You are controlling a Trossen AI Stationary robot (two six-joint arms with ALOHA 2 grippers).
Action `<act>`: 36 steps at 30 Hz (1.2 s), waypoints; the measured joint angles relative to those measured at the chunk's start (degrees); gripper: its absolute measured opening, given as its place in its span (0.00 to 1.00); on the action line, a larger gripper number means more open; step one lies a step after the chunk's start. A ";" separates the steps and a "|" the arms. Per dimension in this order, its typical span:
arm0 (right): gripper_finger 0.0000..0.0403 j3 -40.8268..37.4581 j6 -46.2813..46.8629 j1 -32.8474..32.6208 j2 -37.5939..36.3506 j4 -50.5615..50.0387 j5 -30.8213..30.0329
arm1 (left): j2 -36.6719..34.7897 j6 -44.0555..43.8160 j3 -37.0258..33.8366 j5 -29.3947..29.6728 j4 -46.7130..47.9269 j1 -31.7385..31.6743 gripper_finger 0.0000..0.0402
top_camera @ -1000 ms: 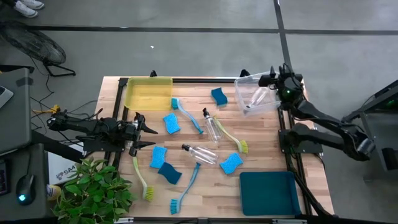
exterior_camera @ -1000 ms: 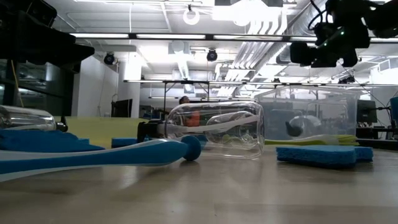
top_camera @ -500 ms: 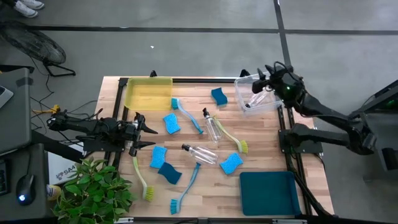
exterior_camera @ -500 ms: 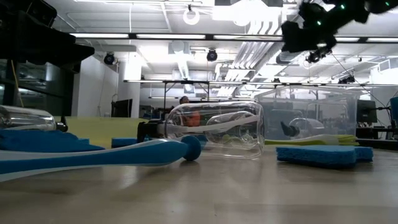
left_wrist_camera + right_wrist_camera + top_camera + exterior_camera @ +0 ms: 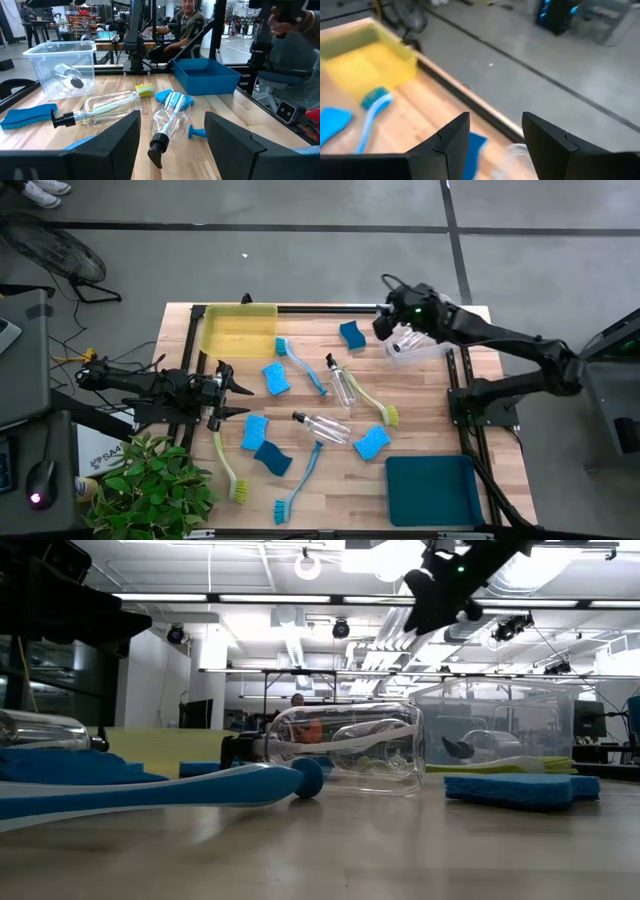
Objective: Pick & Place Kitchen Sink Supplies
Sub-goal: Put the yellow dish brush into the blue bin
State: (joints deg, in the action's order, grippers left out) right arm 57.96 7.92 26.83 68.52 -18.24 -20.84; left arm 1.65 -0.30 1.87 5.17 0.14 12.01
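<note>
Blue sponges (image 5: 276, 378), (image 5: 254, 430), (image 5: 371, 442), (image 5: 352, 333) lie flat on the wooden table. Two clear bottles (image 5: 342, 385), (image 5: 322, 426) lie on their sides mid-table, and a third bottle (image 5: 408, 340) lies inside the clear bin (image 5: 432, 348). Blue brushes (image 5: 300, 363), (image 5: 300, 485) and yellow-green brushes (image 5: 228, 465), (image 5: 372, 402) lie flat. My right gripper (image 5: 385, 322) hangs open and empty in the air over the clear bin's left edge, high up in the low view (image 5: 435, 595). My left gripper (image 5: 240, 400) waits open at the table's left edge.
A yellow bin (image 5: 238, 330) stands at the far left corner and a teal bin (image 5: 430, 490) at the near right. A leafy plant (image 5: 150, 485) sits off the near left corner. A person (image 5: 187, 20) is seated beyond the table.
My right gripper has swung from above the clear bin's far right part toward the table's left, past the bin's left edge, keeping its height and turning as it went. The bottle in the clear bin stays lying there.
</note>
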 joint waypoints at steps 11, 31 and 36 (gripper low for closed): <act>0.43 1.77 3.10 -4.73 8.07 -5.86 4.22 | 0.00 -0.02 0.00 0.00 0.00 0.00 0.54; 0.41 -9.12 33.00 -28.02 7.56 -24.60 15.85 | 0.00 -0.02 0.00 0.00 0.00 0.00 0.54; 0.41 -16.09 38.63 -29.51 7.60 -15.19 15.19 | -0.02 0.00 0.00 0.00 0.00 0.00 0.54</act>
State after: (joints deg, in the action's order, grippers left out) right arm 41.87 46.54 -2.67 76.12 -33.43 -5.65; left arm 1.63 -0.30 1.87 5.17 0.14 12.01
